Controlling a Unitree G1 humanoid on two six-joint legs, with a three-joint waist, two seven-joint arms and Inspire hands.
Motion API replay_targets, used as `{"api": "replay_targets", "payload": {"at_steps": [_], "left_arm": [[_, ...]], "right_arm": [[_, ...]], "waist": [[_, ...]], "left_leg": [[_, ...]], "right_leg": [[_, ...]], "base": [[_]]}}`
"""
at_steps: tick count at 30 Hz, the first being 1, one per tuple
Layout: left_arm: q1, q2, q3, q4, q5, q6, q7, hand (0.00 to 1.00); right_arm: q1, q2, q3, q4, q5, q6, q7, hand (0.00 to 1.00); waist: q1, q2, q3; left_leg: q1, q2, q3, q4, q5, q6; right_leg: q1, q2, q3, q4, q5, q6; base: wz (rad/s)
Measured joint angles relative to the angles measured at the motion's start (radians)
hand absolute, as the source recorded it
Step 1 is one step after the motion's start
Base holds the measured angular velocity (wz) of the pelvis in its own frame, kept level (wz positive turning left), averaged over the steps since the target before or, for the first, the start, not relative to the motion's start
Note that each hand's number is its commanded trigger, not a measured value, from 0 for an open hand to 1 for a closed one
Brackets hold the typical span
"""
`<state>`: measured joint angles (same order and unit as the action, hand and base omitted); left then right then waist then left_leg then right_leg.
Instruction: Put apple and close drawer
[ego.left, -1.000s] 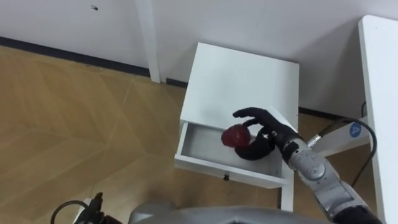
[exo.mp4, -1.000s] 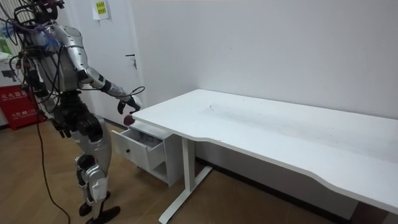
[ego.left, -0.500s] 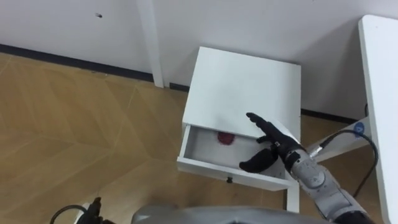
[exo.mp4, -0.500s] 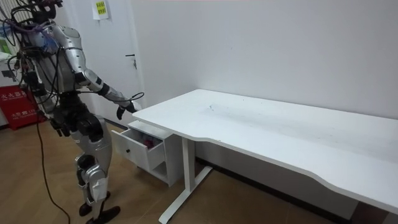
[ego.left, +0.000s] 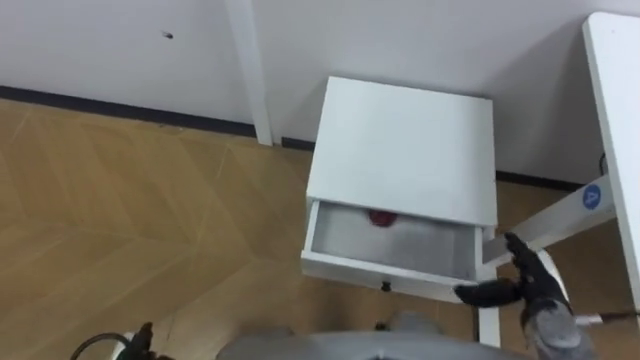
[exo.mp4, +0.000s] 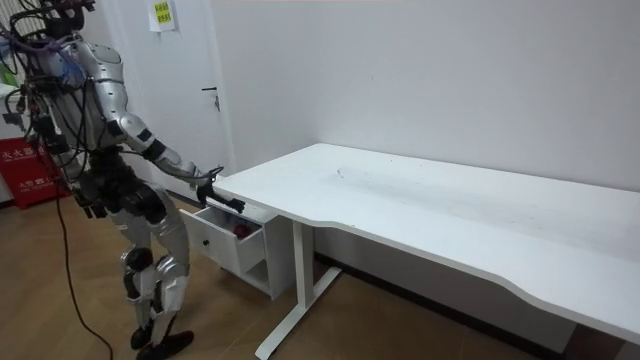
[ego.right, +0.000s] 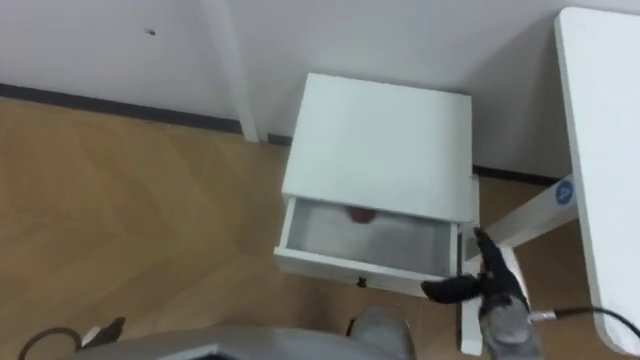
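Observation:
A red apple (ego.left: 381, 216) lies at the back of the open drawer (ego.left: 385, 276), half hidden under the top of the white cabinet (ego.left: 405, 150). It also shows in the drawer in the room view, apple (exo.mp4: 240, 229). My right hand (ego.left: 525, 286) is open and holds nothing. It hovers by the drawer's front right corner, with the thumb pointing at the drawer front. In the room view I stand before the cabinet with my right hand (exo.mp4: 210, 181) stretched over the drawer. My left hand (exo.mp4: 90, 205) hangs by my hip.
The white desk (exo.mp4: 420, 205) stands to the right of the cabinet, and its leg (ego.left: 545, 225) runs close beside the drawer and my right hand. A white wall and a door frame (ego.left: 250, 70) rise behind the cabinet. Wooden floor (ego.left: 130, 220) spreads to the left.
My right hand let the apple go into the drawer and has drawn back to the drawer's front right corner. The eye view has shifted a little.

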<state>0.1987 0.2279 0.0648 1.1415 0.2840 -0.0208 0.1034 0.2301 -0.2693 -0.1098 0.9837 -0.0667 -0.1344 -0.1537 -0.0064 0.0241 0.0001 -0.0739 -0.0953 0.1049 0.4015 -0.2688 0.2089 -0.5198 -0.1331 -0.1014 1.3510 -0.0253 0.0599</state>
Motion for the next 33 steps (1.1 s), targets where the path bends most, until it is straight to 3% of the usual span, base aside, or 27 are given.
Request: {"api": "replay_targets", "payload": {"at_steps": [1,3,4,6,8,9,10,11,12,13,15,16,17,18,19,23,27,33], "left_arm": [[-0.008,0.003,0.000,0.007,0.000,0.009,-0.001,0.00],[-0.033,0.006,0.000,0.020,0.002,0.025,-0.001,0.00],[-0.032,0.003,0.001,0.018,0.002,0.037,-0.001,0.00],[-0.016,-0.002,0.001,0.018,0.003,0.046,-0.001,0.00],[-0.002,-0.006,0.003,0.022,0.002,0.045,0.000,0.00],[0.021,-0.013,0.003,0.026,0.000,0.043,0.003,0.00],[0.032,0.001,-0.015,0.018,-0.010,0.038,0.015,0.00],[0.028,0.014,-0.023,0.009,-0.010,0.031,0.022,0.00],[0.022,0.025,-0.027,-0.004,-0.013,0.023,0.033,0.00],[0.041,0.027,-0.025,-0.004,-0.018,0.027,0.045,0.00],[0.048,0.007,-0.040,-0.005,-0.023,0.026,0.045,0.00],[0.047,0.002,-0.049,-0.005,-0.031,0.019,0.046,0.00],[0.046,0.002,-0.048,-0.005,-0.031,0.017,0.047,0.00],[0.042,0.001,-0.042,-0.005,-0.031,0.017,0.052,0.00],[0.033,0.002,-0.022,-0.005,-0.037,0.016,0.063,0.00],[0.024,-0.002,-0.005,-0.016,-0.058,0.005,0.083,0.00],[-0.010,-0.024,-0.007,-0.031,-0.058,-0.004,0.084,0.00],[-0.015,-0.025,-0.008,-0.040,-0.097,-0.011,0.084,0.00]], "right_arm": [[0.001,-0.002,-0.012,0.029,0.028,-0.005,-0.011,0.00],[0.018,-0.002,0.000,0.079,0.063,-0.005,-0.017,0.00],[0.020,-0.001,0.014,0.119,0.072,0.006,-0.017,0.00],[0.015,0.001,0.035,0.142,0.072,0.026,-0.017,0.00],[0.004,0.001,0.052,0.145,0.072,0.046,-0.019,0.00],[-0.008,0.004,0.052,0.146,0.067,0.069,-0.025,0.00],[-0.017,0.020,0.046,0.147,0.055,0.079,-0.041,0.00],[-0.018,0.023,0.046,0.146,0.049,0.084,-0.042,0.00],[-0.025,0.026,0.047,0.148,0.048,0.099,-0.044,0.00],[-0.028,0.035,0.048,0.144,0.027,0.114,-0.038,0.00],[-0.031,0.036,0.051,0.140,0.014,0.114,-0.037,0.00],[-0.041,0.036,0.062,0.140,0.028,0.106,-0.037,0.00],[-0.048,0.037,0.072,0.140,0.038,0.101,-0.037,0.00],[-0.053,0.037,0.083,0.140,0.058,0.088,-0.036,0.00],[-0.058,0.042,0.087,0.139,0.065,0.073,-0.033,0.00],[-0.069,0.052,0.088,0.144,0.067,0.053,-0.002,0.00],[-0.073,0.061,0.090,0.143,0.083,0.036,0.004,0.00],[-0.068,0.068,0.090,0.153,0.097,0.035,0.005,0.00]], "waist": [[-0.021,0.020,0.0065],[-0.043,0.035,0.0171],[-0.052,0.045,0.0223],[-0.070,0.056,0.0210],[-0.073,0.059,0.0217],[-0.074,0.042,0.0171],[-0.075,0.002,0.0049],[-0.063,-0.001,0.0133],[-0.040,-0.004,0.0229],[-0.019,-0.030,0.0195],[-0.007,-0.039,0.0183],[-0.005,-0.044,0.0099],[-0.004,-0.049,0.0065],[0.007,-0.057,0.0017],[0.010,-0.058,0.0009],[0.010,-0.061,-0.0045],[0.012,-0.057,-0.0036],[0.007,-0.055,-0.0029]], "left_leg": [[-0.023,0.011,-0.006,0.032,-0.006,0.002],[-0.048,0.021,-0.018,0.056,-0.013,0.007],[-0.053,0.028,-0.025,0.077,-0.026,0.003],[-0.052,0.030,-0.034,0.091,-0.034,-0.003],[-0.045,0.022,-0.032,0.072,-0.026,-0.064],[-0.014,-0.003,-0.032,-0.003,0.003,-0.208],[-0.045,0.001,-0.059,0.130,-0.021,-0.195],[-0.082,0.040,-0.092,0.230,-0.054,-0.142],[-0.120,0.043,-0.131,0.309,-0.177,-0.148],[-0.116,0.024,-0.123,0.311,-0.189,-0.154],[-0.082,0.026,-0.118,0.229,-0.160,-0.180],[-0.067,0.029,-0.115,0.157,-0.120,-0.169],[-0.057,0.029,-0.113,0.120,-0.100,-0.162],[-0.046,0.034,-0.110,0.072,-0.068,-0.147],[-0.035,0.044,-0.107,0.043,-0.053,-0.127],[0.027,0.066,-0.105,-0.016,-0.046,-0.117],[0.085,0.075,-0.106,-0.099,-0.027,-0.134],[0.129,0.083,-0.110,-0.168,-0.010,-0.146]], "right_leg": [[-0.140,-0.003,0.003,0.277,-0.045,-0.015],[-0.294,-0.002,0.009,0.525,-0.092,-0.016],[-0.349,-0.002,0.013,0.595,-0.109,-0.018],[-0.355,-0.003,0.030,0.586,-0.110,-0.018],[-0.280,-0.001,0.045,0.415,-0.109,-0.015],[-0.176,-0.008,0.048,0.188,-0.111,-0.020],[-0.080,-0.036,0.052,-0.034,-0.122,0.002],[-0.049,-0.030,0.052,-0.110,-0.131,0.016],[0.014,-0.034,0.068,-0.265,-0.154,0.046],[0.125,-0.036,0.067,-0.445,-0.179,0.051],[0.267,-0.012,0.036,-0.672,-0.192,0.054],[0.330,0.016,0.029,-0.797,-0.177,0.037],[0.358,0.031,0.022,-0.862,-0.170,0.029],[0.406,0.051,0.014,-0.972,-0.150,0.009],[0.447,0.066,0.016,-1.056,-0.137,0.011],[0.516,0.091,0.009,-1.142,-0.131,0.006],[0.546,0.103,0.017,-1.170,-0.134,-0.003],[0.564,0.115,0.015,-1.201,-0.132,-0.009]], "base": [[0.00],[0.21],[0.19],[0.04],[-0.04],[0.09],[0.14],[0.18],[-0.10],[-0.13],[-0.08],[-0.09],[-0.25],[-0.23],[-0.17],[-0.03],[-0.02],[-0.04]]}}
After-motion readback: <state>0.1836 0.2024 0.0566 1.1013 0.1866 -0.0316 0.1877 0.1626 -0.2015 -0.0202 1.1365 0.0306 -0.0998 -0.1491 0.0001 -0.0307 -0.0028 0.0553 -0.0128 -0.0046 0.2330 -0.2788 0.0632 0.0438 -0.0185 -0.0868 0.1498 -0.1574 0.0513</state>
